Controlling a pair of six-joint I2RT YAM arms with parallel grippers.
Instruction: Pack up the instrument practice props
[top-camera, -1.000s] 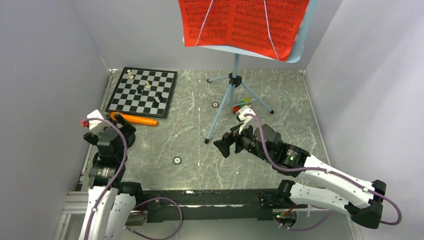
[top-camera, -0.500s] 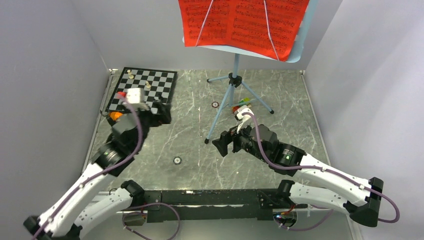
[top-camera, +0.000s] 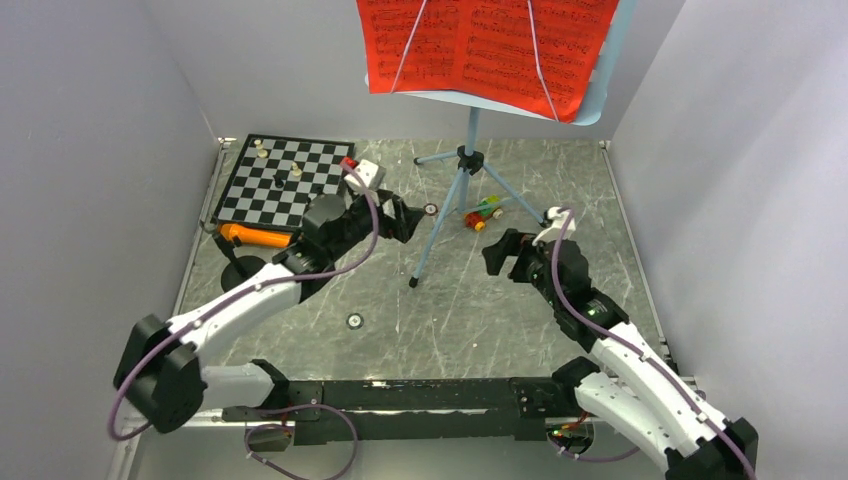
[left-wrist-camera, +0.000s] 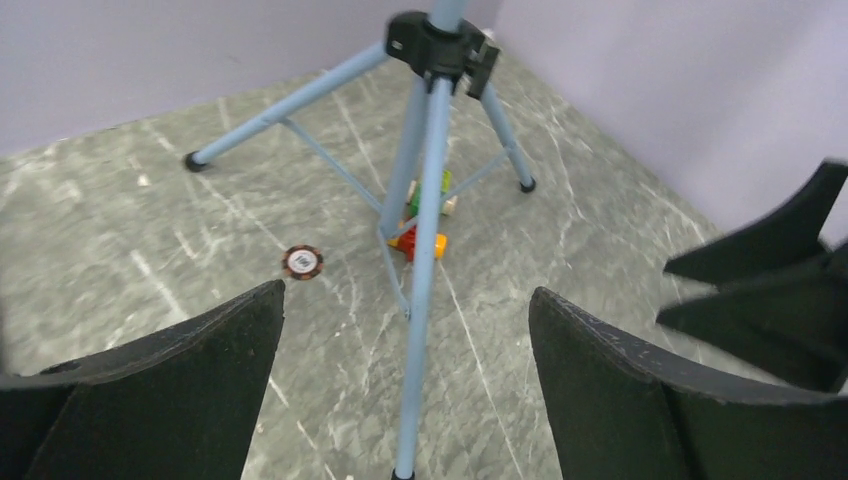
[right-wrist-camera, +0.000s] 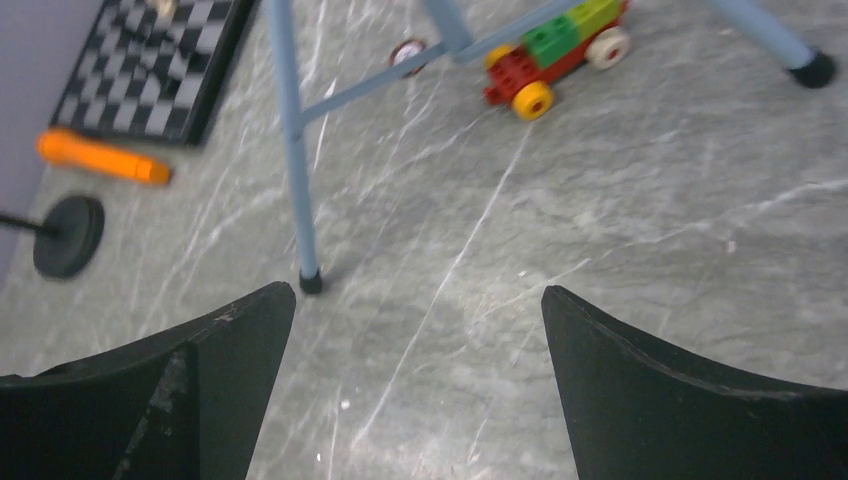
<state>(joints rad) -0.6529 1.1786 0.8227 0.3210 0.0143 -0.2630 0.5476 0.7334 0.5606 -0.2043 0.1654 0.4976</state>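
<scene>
The light-blue music stand (top-camera: 470, 130) stands at the back on tripod legs, with the red sheet-music pages (top-camera: 480, 45) on its desk. The orange microphone (top-camera: 258, 236) lies on the table at the left, beside its black round base (top-camera: 238, 272). My left gripper (top-camera: 405, 222) is open and empty, just left of the tripod's front leg (top-camera: 432, 235). In the left wrist view that leg (left-wrist-camera: 425, 250) runs between the open fingers (left-wrist-camera: 405, 300). My right gripper (top-camera: 497, 253) is open and empty, right of that leg. The right wrist view (right-wrist-camera: 418, 295) shows the leg's foot (right-wrist-camera: 311, 283), the microphone (right-wrist-camera: 100, 157) and the base (right-wrist-camera: 68, 235).
A chessboard (top-camera: 288, 180) with pieces lies at the back left. A small colourful toy car (top-camera: 483, 213) sits under the tripod, also in the right wrist view (right-wrist-camera: 555, 50). A round chip (top-camera: 431, 209) lies near the left gripper. Grey walls close in left, back and right.
My left arm has swung from the far left, over the microphone, to the tripod's front leg. My right gripper has drawn back to the right, away from that leg.
</scene>
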